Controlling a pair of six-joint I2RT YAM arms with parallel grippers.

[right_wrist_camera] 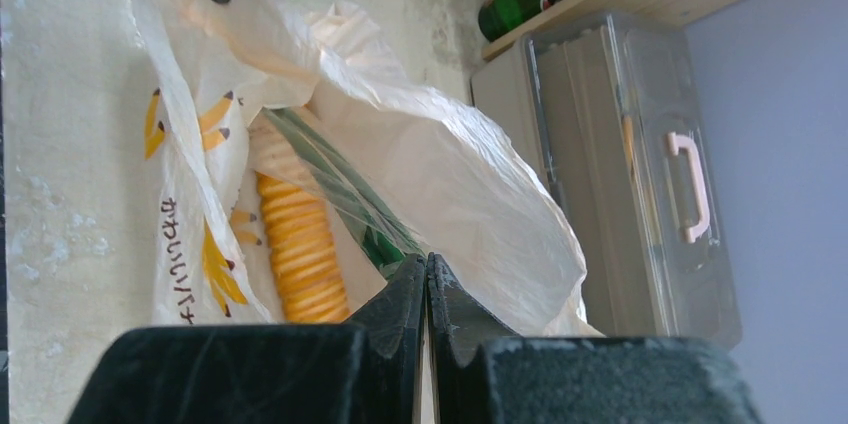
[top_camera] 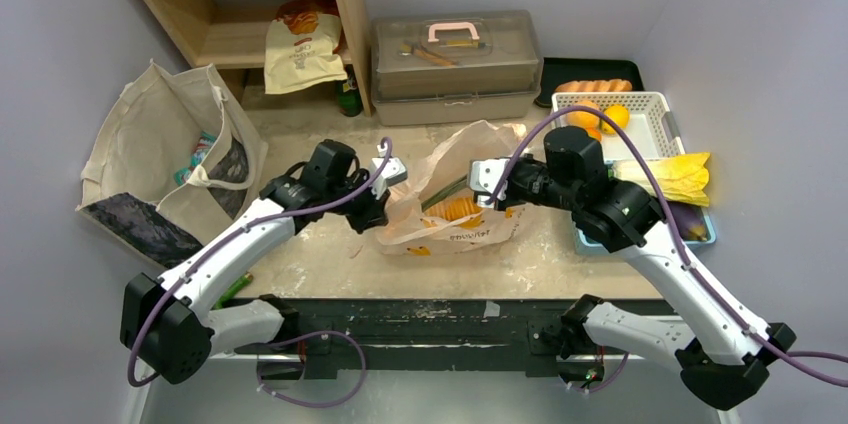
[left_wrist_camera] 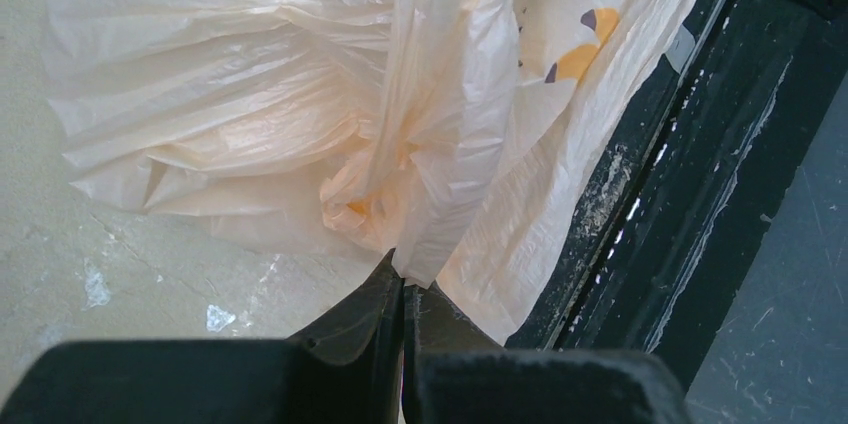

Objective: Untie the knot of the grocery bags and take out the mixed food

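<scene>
thin crinkly pale-orange plastic grocery bag (top_camera: 470, 159) lies mid surface (top_camera: 330, 259), between both arms. left end effector (left_wrist_camera: 403, 279) clenched on a twisted strip at the bag's left side, just beside a crumpled bunch of plastic (left_wrist_camera: 350, 199); can't tell if that's a tied knot. right end effector (right_wrist_camera: 427, 269) clenched on the bag's right edge. inside the bag: ribbed yellow corn-like piece (right_wrist_camera: 300, 244) and long green vegetable (right_wrist_camera: 335, 189), touching. white plastic basket (top_camera: 650, 99) at far right holds round orange fruits (top_camera: 600, 116).
</scene>
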